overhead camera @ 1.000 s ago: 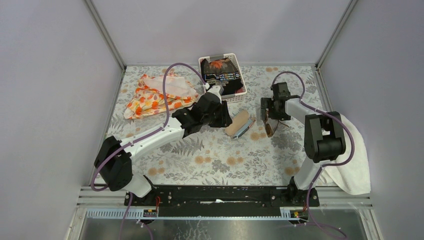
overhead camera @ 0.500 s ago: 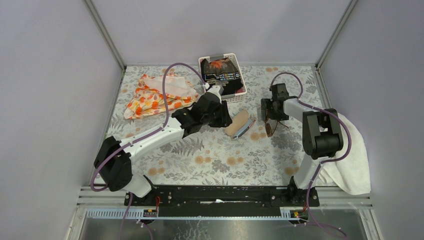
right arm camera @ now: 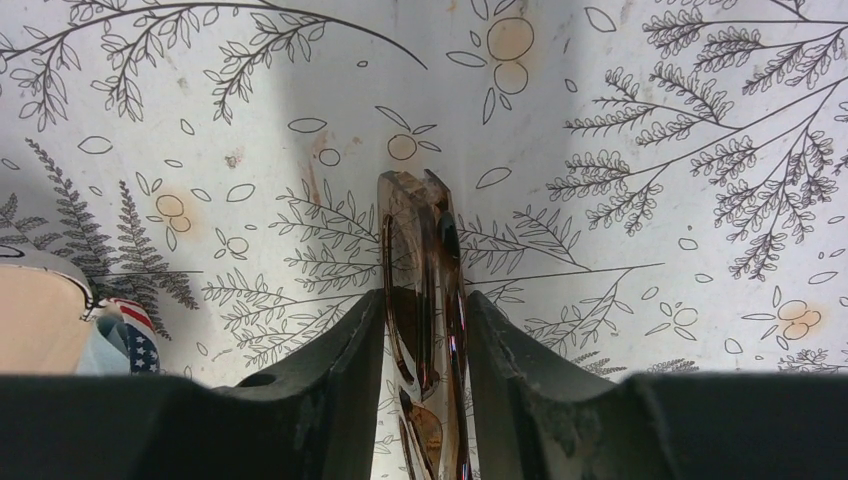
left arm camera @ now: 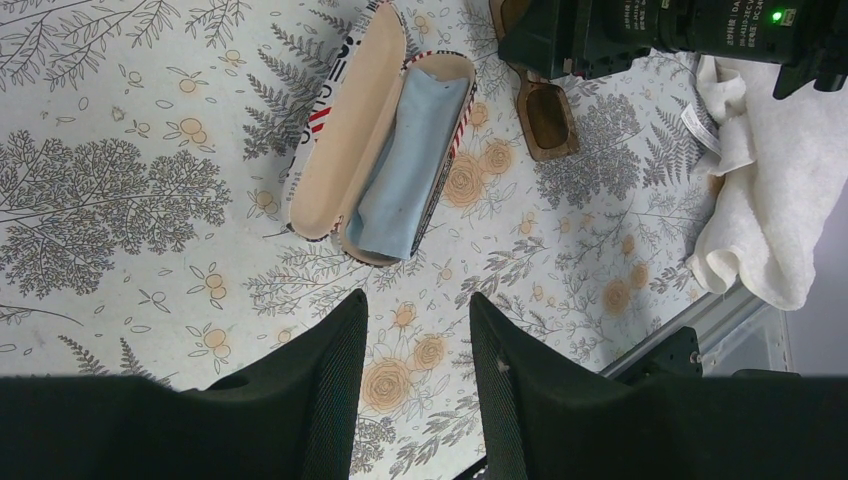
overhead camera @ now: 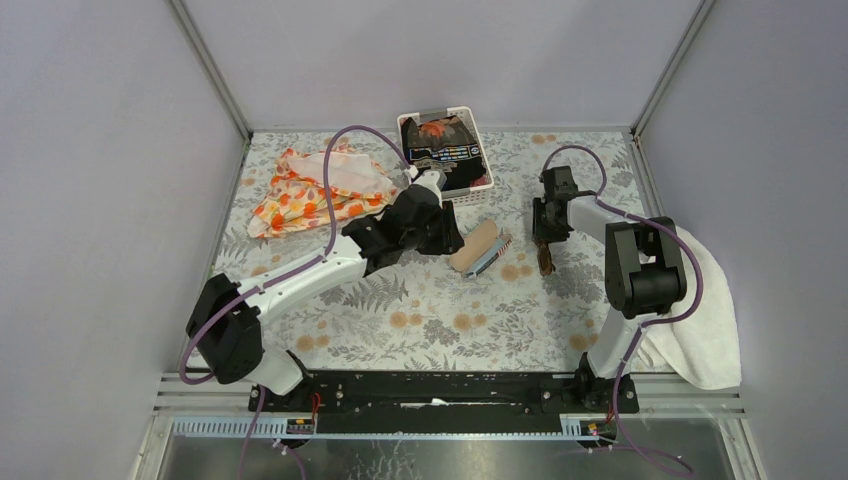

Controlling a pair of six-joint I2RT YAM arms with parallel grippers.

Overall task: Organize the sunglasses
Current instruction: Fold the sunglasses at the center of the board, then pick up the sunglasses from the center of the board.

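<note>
On the floral worktop (overhead camera: 430,310), just right of an open tan case (left arm camera: 340,150) holding a blue cloth (left arm camera: 405,170), the right claw (right arm camera: 424,320) is clenched on the folded sunglasses (right arm camera: 420,230), held edge-on. The left claw (left arm camera: 415,320) hangs released above the case. The pickup step seems in hand. The next move likely calls for lifting them across and aligning them lengthwise with the case.
</note>
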